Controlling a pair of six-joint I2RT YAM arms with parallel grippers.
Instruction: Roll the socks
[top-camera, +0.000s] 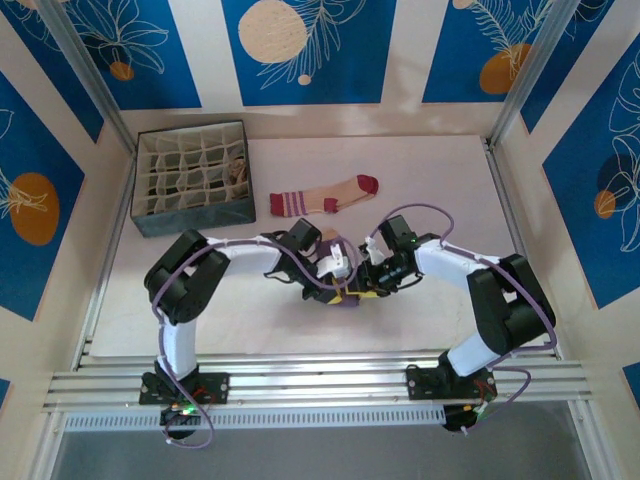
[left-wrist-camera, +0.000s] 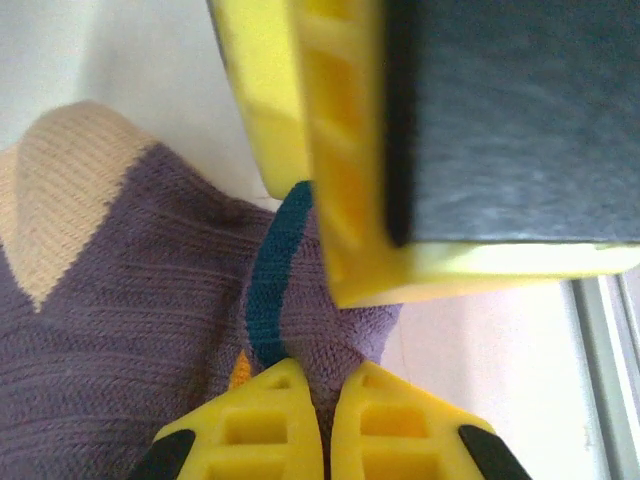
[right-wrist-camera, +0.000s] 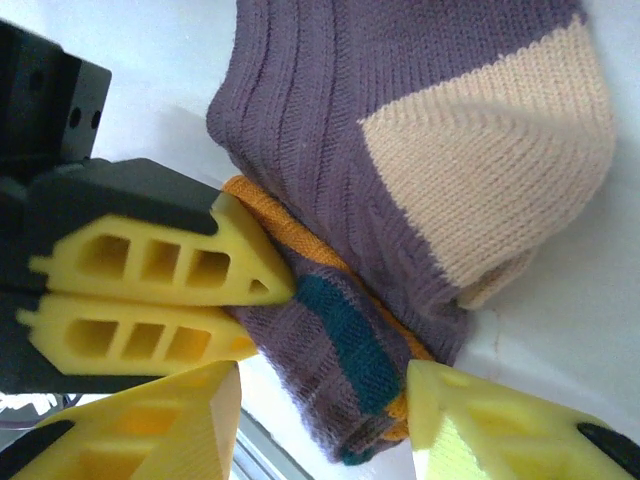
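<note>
Blue wall panels (top-camera: 300, 50) drawn with white leaves and orange and cream discs, set between cream strips, close in the space on three sides. Below them lies a pale desk (top-camera: 450, 180), with an aluminium rail (top-camera: 320, 380) along its near edge where both arms are bolted.

At the far left of the desk sits a grey box (top-camera: 195, 215), split by a pale grid into many small compartments. One compartment on its right side holds a brown-and-tan bundle (top-camera: 237, 168), too small to tell more.

Just right of the box, a striped sock (top-camera: 325, 195) lies flat and stretched out: tan, with a dark-red toe pointing right and a red-striped cuff.

Nearer the arms, at mid-desk, the two wrists meet over a purple sock (right-wrist-camera: 300, 100) with a tan patch, a teal band and orange trim, doubled over on itself.

The left claw (left-wrist-camera: 322, 400) is pressed together, nipping a fold of the purple sock beside the teal band. The right claw (right-wrist-camera: 325, 385) is spread, its yellow fingers standing either side of the sock's folded end.
</note>
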